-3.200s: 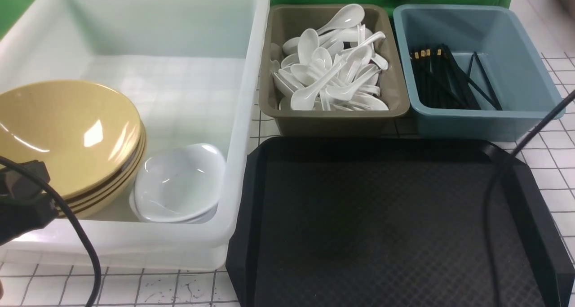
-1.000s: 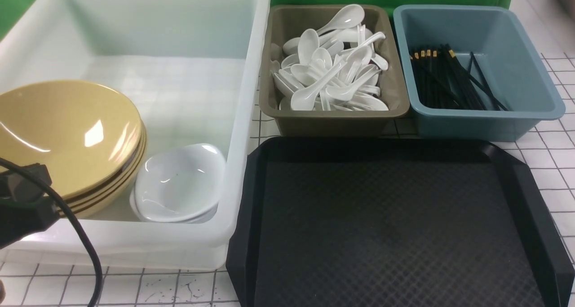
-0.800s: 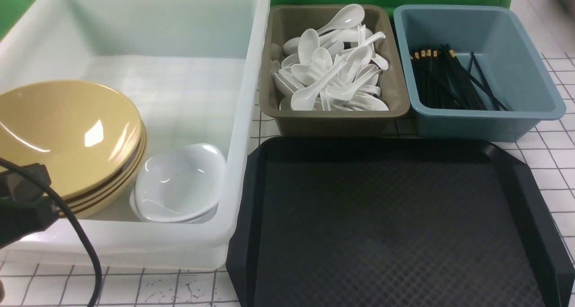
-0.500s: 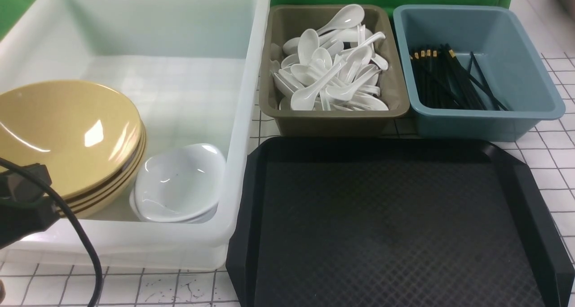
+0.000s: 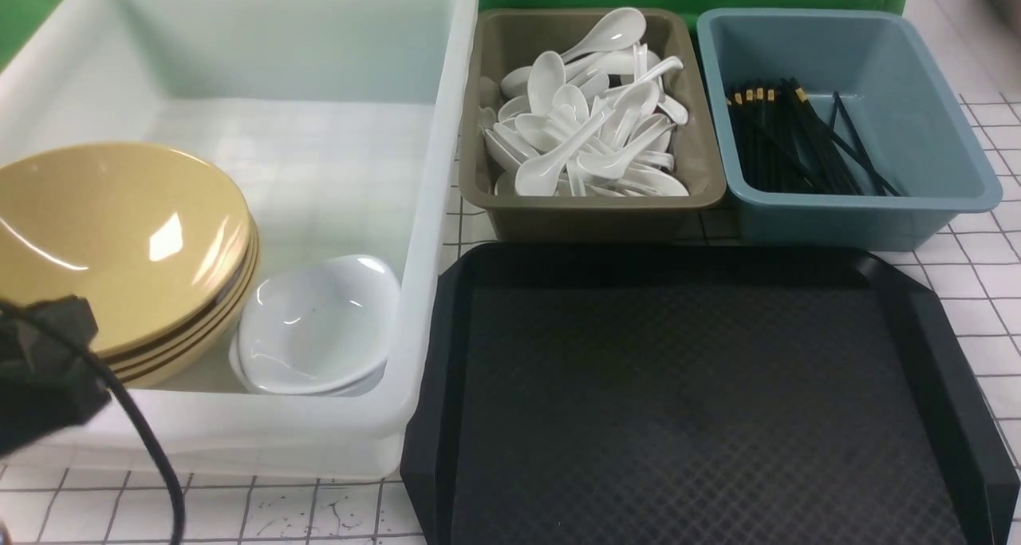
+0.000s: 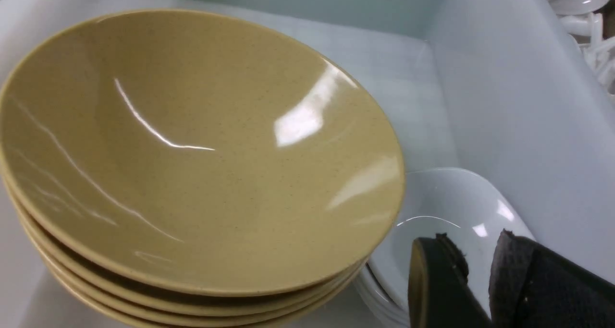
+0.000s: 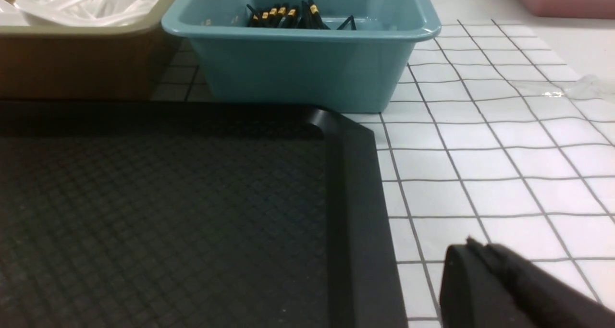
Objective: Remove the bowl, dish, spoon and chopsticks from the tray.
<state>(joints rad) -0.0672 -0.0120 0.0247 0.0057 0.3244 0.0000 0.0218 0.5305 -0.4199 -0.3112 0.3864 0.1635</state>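
Note:
The black tray [image 5: 437, 345] lies at the front right with nothing on its floor; its corner shows in the right wrist view [image 7: 355, 198]. Yellow bowls [image 5: 112, 234] sit stacked in the translucent white tub [image 5: 431, 170], with stacked white dishes [image 5: 319, 321] beside them. Several white spoons [image 5: 582, 130] fill the brown bin. Black chopsticks [image 5: 790, 138] lie in the blue bin. My left gripper [image 6: 473, 239] hovers in front of the bowl stack [image 6: 192, 145], jaws slightly apart and empty. My right gripper [image 7: 473, 245] is shut and empty above the tiled table, just right of the tray.
The brown bin [image 5: 510, 210] and the blue bin [image 5: 845, 218] stand behind the tray, the tub to its left. My left arm and its cable [image 5: 48, 369] hang over the tub's front left corner. White gridded tabletop [image 7: 504, 140] extends to the right.
The right arm's cable has left the front view, and more chopsticks now lie in the blue bin than 3.2 s ago. My left arm has shifted slightly in the last half second.

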